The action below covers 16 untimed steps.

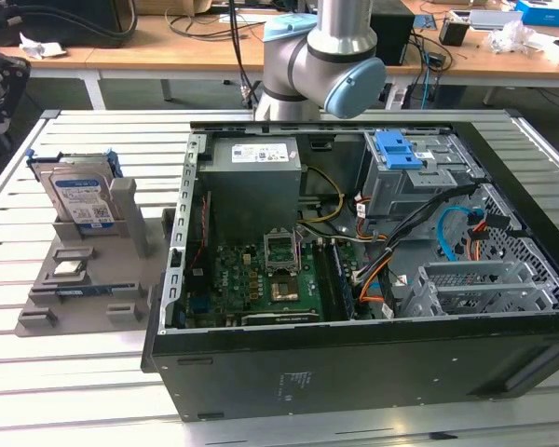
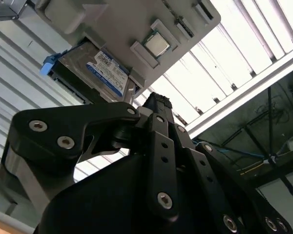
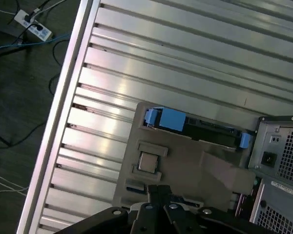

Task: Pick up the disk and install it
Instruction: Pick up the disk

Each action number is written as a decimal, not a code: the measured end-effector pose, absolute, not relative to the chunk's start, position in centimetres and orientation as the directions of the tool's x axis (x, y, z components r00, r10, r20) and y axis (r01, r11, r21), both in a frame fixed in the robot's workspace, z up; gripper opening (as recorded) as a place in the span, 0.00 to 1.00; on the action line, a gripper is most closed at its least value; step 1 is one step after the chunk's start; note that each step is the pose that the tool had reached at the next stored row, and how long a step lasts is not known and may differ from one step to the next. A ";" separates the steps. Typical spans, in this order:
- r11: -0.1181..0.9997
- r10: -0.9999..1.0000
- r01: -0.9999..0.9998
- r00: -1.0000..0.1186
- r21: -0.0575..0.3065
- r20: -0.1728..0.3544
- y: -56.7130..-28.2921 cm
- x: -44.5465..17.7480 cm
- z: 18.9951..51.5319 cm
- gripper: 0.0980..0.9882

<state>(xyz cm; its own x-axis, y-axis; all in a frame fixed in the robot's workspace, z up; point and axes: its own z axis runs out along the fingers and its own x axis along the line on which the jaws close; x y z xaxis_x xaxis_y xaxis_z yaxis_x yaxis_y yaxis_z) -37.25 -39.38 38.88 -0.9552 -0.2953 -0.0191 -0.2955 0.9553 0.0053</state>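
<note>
Disk [image 1: 79, 197] seemingly half hidden by holder [image 1: 93, 275].

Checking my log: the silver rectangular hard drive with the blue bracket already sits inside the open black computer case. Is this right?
No. In the exterior view the silver rectangular hard drive with the blue bracket stands in the grey plastic holder, outside the open black computer case.

Disk [image 1: 79, 197] stands upright in the holder [image 1: 37, 317] at the exterior view's left, processor chip [image 1: 68, 269] lying on the holder just before it. On that view's right, the open computer case [image 1: 354, 372] sits beside the holder on the table [image 1: 74, 391], power supply [image 1: 256, 182] inside at the back, arm [image 1: 326, 56] behind the case
</note>
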 end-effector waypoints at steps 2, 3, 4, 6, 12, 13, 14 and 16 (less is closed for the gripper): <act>0.939 -0.343 -0.343 -0.939 0.005 -0.019 -39.4 -37.3 38.9 0.01; 0.933 -0.359 -0.359 -0.933 0.005 -0.019 -39.4 -37.3 38.9 0.01; 0.920 -0.391 -0.391 -0.920 0.005 -0.019 -39.4 -37.3 38.9 0.01; 0.894 -0.447 -0.448 -0.894 0.005 -0.019 -39.4 -37.3 38.9 0.01; 0.840 -0.543 -0.543 -0.839 0.005 -0.019 -39.4 -37.3 38.9 0.01; 0.829 -0.559 -0.560 -0.829 0.005 -0.019 -39.4 -37.3 38.9 0.01; 0.819 -0.573 -0.574 -0.819 0.005 -0.019 -39.4 -37.3 38.9 0.01; 0.793 -0.608 -0.609 -0.793 0.005 -0.019 -39.4 -37.3 38.9 0.01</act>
